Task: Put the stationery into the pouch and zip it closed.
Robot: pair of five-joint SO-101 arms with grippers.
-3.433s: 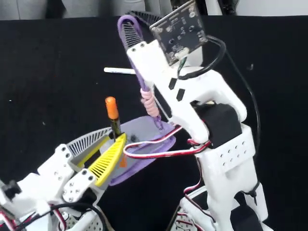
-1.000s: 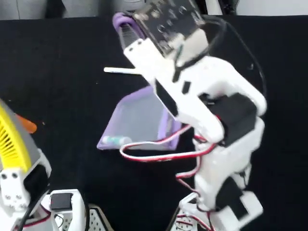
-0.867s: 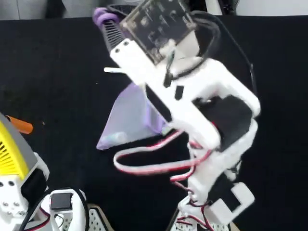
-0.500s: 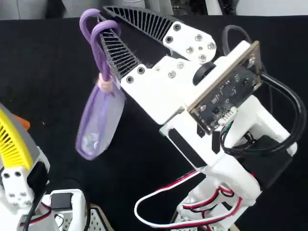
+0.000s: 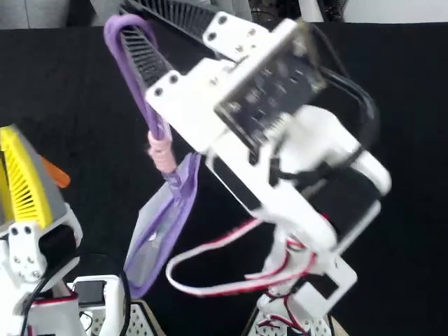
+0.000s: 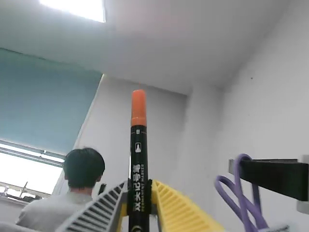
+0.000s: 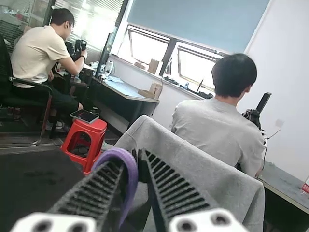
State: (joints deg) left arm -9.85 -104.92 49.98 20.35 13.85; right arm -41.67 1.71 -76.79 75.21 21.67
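The translucent purple pouch (image 5: 165, 218) hangs in the air by its purple strap (image 5: 137, 77) and pink cord. My right gripper (image 5: 120, 19) is raised high and shut on that strap (image 7: 123, 175), which wraps over one black ribbed finger (image 7: 101, 189). At the near left, my left gripper (image 5: 36, 166) with its yellow finger (image 5: 23, 178) is shut on a marker with an orange cap (image 5: 56, 172). In the left wrist view the marker (image 6: 139, 159) stands straight up between the fingers of the gripper (image 6: 140, 187), with the strap (image 6: 241, 195) off to one side.
The black tabletop (image 5: 63, 91) lies beneath both arms. The right arm's white body (image 5: 301, 168) and its red and white cables (image 5: 210, 259) cover the middle and right of the table. People sit in the room behind.
The right arm has lifted the pouch higher by its strap and swung it; it now hangs nearer the front. The left arm still holds the marker at the left.
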